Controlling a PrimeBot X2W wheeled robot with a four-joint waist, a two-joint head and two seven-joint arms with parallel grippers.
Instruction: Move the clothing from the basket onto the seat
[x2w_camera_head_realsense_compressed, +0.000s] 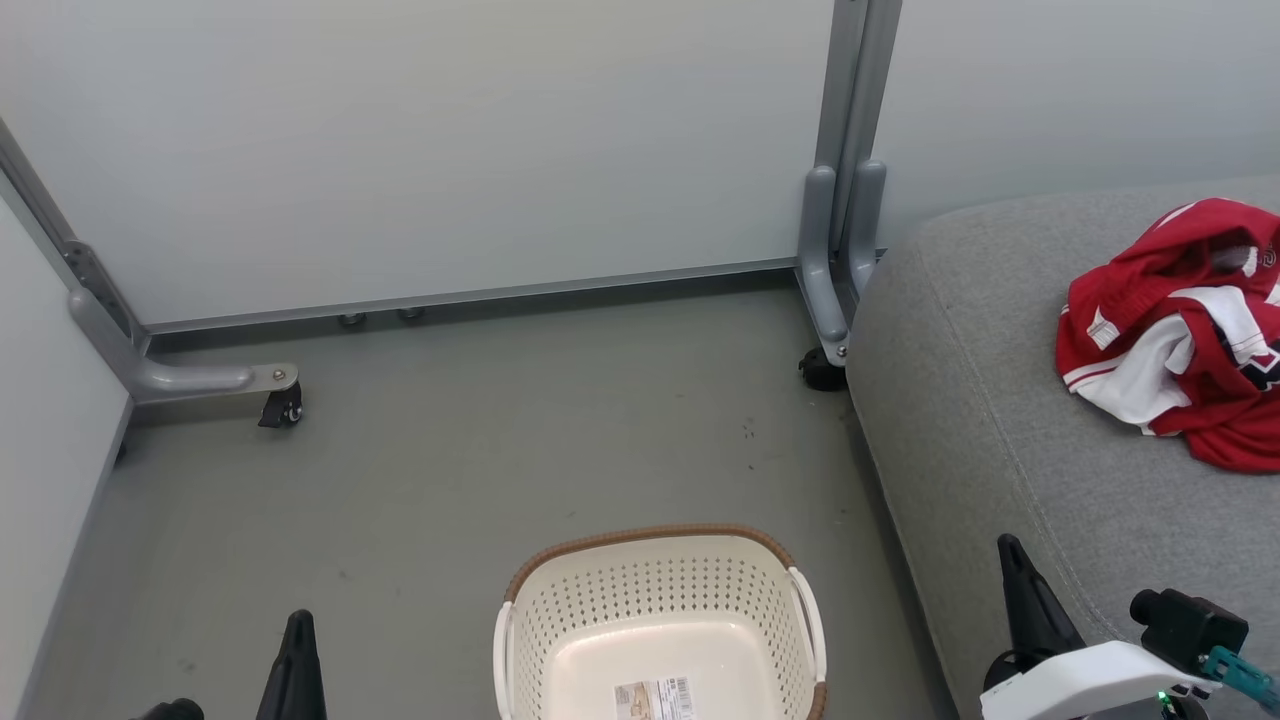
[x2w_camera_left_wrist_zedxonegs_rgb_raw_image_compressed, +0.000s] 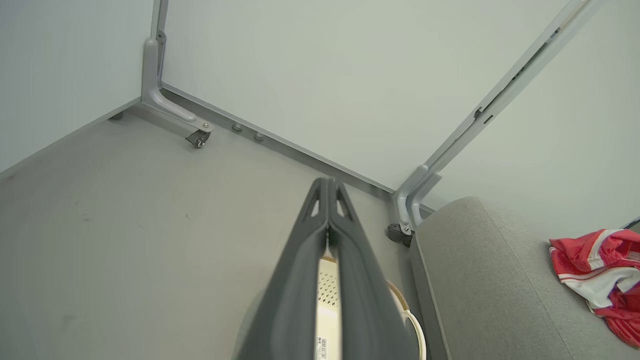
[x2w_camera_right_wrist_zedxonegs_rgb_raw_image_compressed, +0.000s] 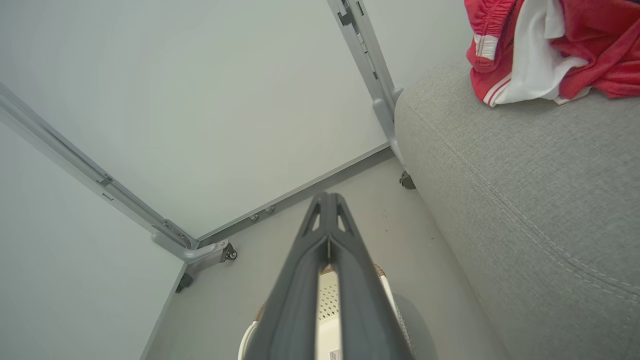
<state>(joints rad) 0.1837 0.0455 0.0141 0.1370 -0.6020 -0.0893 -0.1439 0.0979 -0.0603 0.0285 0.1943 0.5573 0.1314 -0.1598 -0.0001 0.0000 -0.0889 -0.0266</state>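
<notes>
Clothing (x2w_camera_head_realsense_compressed: 1180, 330), a crumpled heap of red fabric with white panels and stripes, lies on the seat (x2w_camera_head_realsense_compressed: 1000, 470) at about 2 o'clock in the head view, well in from the cushion's rounded corner and running off that view's right edge. Dark lettering shows among its folds, too creased to read. The seat is light grey with a stitched seam and takes up the right side from 2 to 5 o'clock.

At 6 o'clock the basket (x2w_camera_head_realsense_compressed: 650, 537) stands on the floor (x2w_camera_head_realsense_compressed: 450, 450), near the seat's edge but apart from it. Its perforated cream walls and brown rim surround a bare base with a paper label (x2w_camera_head_realsense_compressed: 655, 697).

On the left arm, the left jaws are clenched and grasp nothing. Their dark fingers (x2w_camera_head_realsense_compressed: 297, 665) rise as one closed point at 7 o'clock, on the basket's 9 o'clock side. In the left wrist view the tips meet, and a thin slit lower down shows the basket's wall.

Likewise the right jaws are clenched and empty, their fingers (x2w_camera_head_realsense_compressed: 1030, 605) seen at 5 o'clock against the near part of the seat. In the right wrist view the tips press together above the basket, and the clothing (x2w_camera_right_wrist_zedxonegs_rgb_raw_image_compressed: 540, 50) sits on the cushion at 1 o'clock.

Pale panels (x2w_camera_head_realsense_compressed: 450, 150) close off the far side from 10 to 1 o'clock, joined by a grey metal post (x2w_camera_head_realsense_compressed: 850, 150). A black caster (x2w_camera_head_realsense_compressed: 282, 408) sits under a bracket at 9 o'clock
</notes>
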